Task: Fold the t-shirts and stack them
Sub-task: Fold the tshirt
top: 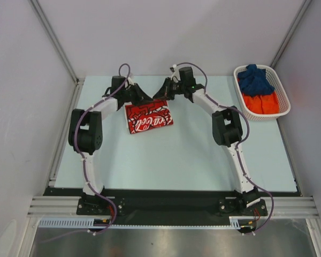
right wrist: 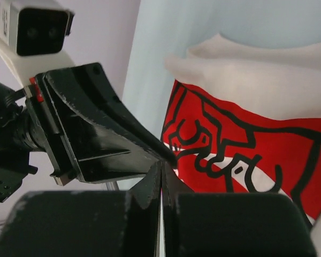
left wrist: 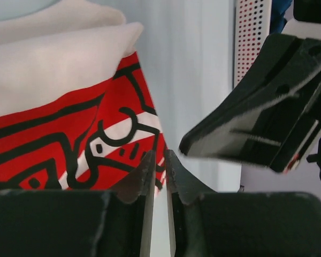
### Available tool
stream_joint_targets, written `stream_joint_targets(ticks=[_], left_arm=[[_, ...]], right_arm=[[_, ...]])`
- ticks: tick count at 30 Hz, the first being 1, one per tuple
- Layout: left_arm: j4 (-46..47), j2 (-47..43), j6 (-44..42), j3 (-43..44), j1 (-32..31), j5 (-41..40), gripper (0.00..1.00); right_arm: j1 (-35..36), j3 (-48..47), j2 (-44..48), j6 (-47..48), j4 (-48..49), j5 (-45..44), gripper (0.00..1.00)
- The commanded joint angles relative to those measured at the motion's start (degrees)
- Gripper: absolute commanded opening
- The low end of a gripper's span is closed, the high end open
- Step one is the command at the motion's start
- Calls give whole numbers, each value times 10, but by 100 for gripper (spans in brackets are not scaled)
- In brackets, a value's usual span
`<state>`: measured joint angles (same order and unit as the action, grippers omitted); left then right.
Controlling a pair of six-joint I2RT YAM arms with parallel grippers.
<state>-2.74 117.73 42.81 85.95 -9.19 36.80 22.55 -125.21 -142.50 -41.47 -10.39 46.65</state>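
Both the left gripper [top: 143, 101] and right gripper [top: 160, 97] are empty above the far edge of the white t-shirt [top: 148, 119], fingers pressed together; so thin a hold could slip mid-fold

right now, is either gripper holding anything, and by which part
Nothing: the left gripper and right gripper both appear empty above the shirt's far edge, close together.

White t-shirt [top: 148, 119], red print with black and white linework

Red-printed t-shirt [top: 148, 118] on table [top: 176, 160], basket [top: 281, 101] far right
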Motion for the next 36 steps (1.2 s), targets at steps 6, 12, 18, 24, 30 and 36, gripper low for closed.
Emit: stream_joint_targets(ticks=[6, 12, 18, 24, 30, 36], left_arm=[[114, 89, 20, 17, 5, 36, 16], [142, 153, 11, 44, 30, 21, 12], [181, 188, 23, 71, 67, 14, 13], [229, 226, 78, 99, 87, 23, 13], [196, 230, 102, 133, 90, -9, 15], [107, 234, 55, 231, 90, -7, 19]], right_arm=[[3, 10, -80, -31, 120, -6, 0], [-1, -44, -164, -47, 210, -23, 0], [-19, -83, -221, -105, 287, -59, 0], [-25, -109, -230, -138, 276, -143, 3], [-31, -145, -232, -149, 167, -256, 9], [-46, -171, -229, -187, 136, -302, 13]])
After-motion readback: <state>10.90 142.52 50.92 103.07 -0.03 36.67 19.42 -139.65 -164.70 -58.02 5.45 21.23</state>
